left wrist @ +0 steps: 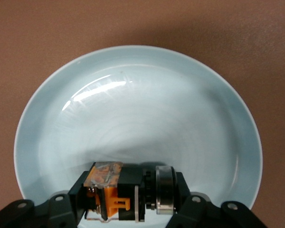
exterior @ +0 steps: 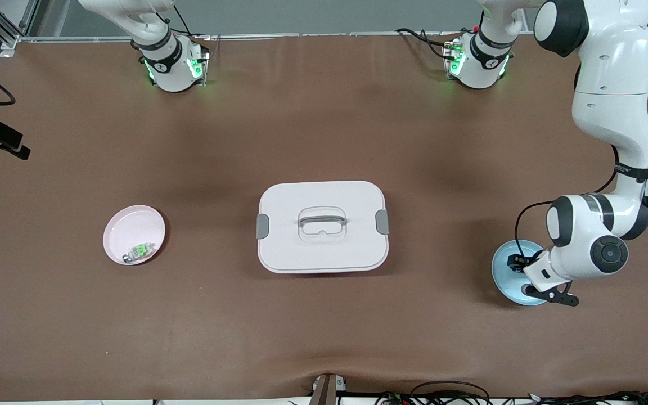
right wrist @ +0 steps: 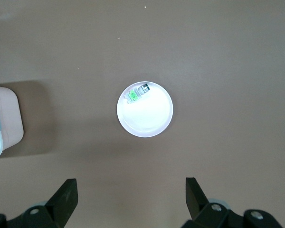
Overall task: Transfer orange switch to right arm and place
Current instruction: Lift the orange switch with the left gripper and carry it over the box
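The orange switch [left wrist: 121, 192] lies on its side in the pale blue dish [left wrist: 133, 95] at the left arm's end of the tabletop [exterior: 324, 315], and the left hand [left wrist: 133, 209] is down in that dish with a finger on either flank of it; the fingers [left wrist: 78, 197] look to be touching the switch body, so I judge the hand is pinching it, or at the point of doing so, though nothing shows it lifted off the glaze. That low, straddling pose fits the first step of the task: the left arm must pick the switch up before it can pass it across. In the front view the left arm's wrist covers the right-hand part of the dish, so the switch itself is not seen there. The right hand [right wrist: 130, 199] hangs high with its fingers spread wide, looking straight down on the pink plate [right wrist: 145, 116] at the right arm's end of the tabletop; the right arm waits. A small silver-and-green part [exterior: 137, 253] sits near that plate's rim. Between the two dishes stands a white lidded box [exterior: 322, 226] with grey clips and a clear handle, squarely in the middle, so any handover probably has to happen above it.
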{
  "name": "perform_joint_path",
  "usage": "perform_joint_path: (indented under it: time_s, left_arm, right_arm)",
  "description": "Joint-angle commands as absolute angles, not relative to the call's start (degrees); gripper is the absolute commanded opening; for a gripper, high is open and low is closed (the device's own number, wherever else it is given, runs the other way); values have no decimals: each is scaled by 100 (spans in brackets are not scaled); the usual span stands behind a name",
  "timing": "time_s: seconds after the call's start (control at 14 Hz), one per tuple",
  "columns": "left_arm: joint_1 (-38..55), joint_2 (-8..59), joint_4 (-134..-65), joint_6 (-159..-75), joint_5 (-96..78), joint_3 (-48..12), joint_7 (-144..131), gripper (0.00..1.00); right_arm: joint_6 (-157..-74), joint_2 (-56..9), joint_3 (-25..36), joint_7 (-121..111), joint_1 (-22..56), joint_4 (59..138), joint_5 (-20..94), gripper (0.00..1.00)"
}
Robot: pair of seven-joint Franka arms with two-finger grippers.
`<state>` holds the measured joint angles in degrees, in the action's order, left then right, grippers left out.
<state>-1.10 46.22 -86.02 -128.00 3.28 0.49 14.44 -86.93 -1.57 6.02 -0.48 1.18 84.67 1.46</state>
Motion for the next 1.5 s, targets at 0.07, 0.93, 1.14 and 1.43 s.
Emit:
perform_joint_path:
  time_s: [0.07,0.93,1.14,1.43]
  left_arm:
    - [-132,4535,-8631,-12552,247,18,1319,18]
    - [-342,2902,-8534,-10180,-95,26,396,18]
    - [-597,2419,-8534,-9626,-825,53,220,18]
    - [-852,1821,-8543,-8922,-2035,53,-445,18]
  right_arm:
    - [-8719,-44,571,-9,79,8578,123,100]
    - [-8728,-44,571,-9,79,8578,123,100]
    - [-8728,-44,571,-9,79,8578,123,100]
    - [-8798,-70,571,-9,62,8526,114,100]
